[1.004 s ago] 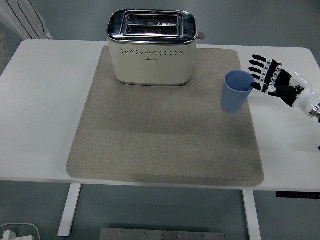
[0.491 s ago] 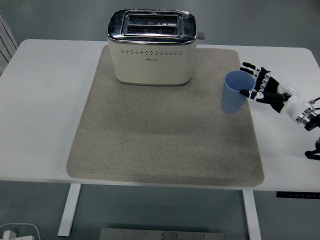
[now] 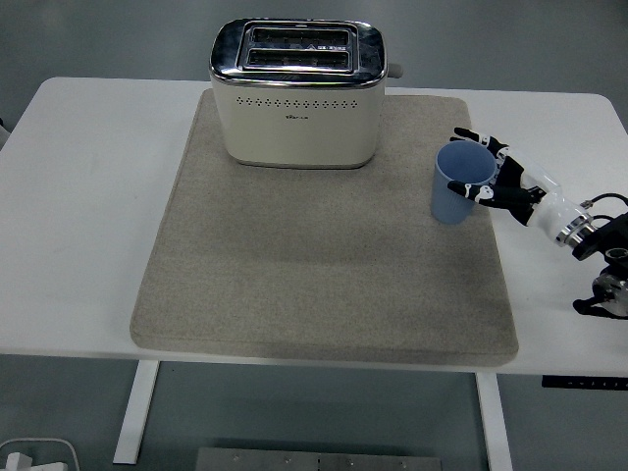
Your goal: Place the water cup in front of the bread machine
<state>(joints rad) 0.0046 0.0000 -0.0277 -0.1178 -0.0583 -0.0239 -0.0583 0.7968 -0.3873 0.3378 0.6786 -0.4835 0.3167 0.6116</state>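
The right hand has moved closer and now has its open fingers around the blue water cup — not yet clamped on it. The cup stands upright at the right edge of the grey mat, to the right of the toaster.
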